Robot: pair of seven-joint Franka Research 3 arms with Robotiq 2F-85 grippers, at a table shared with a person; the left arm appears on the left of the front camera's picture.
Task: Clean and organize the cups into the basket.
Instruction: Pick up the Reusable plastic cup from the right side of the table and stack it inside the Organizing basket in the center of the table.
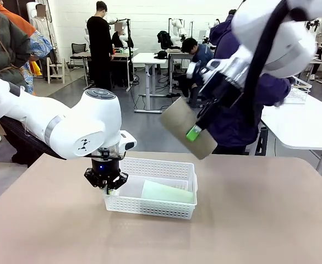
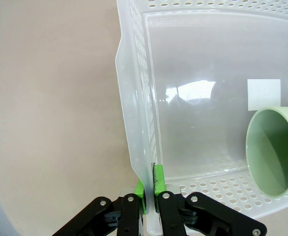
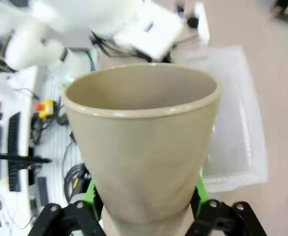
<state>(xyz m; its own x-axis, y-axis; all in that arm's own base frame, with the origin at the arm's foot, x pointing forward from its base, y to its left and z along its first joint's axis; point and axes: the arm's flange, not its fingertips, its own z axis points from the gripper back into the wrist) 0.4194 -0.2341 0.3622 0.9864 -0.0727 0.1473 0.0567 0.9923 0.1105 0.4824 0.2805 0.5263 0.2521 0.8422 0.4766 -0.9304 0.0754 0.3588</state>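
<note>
Lower centre, the basket wall is pinched by the left gripper. Upper right, 1 tan cup, likely light, stiff, slippery, is clamped near its base by the right gripper.

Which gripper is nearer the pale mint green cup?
Left. The left gripper grips the white lattice basket beside the mint cup; the right gripper holds a tan cup aloft.

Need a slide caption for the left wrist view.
Left gripper pinches the basket wall; mint cup lies inside.
</note>
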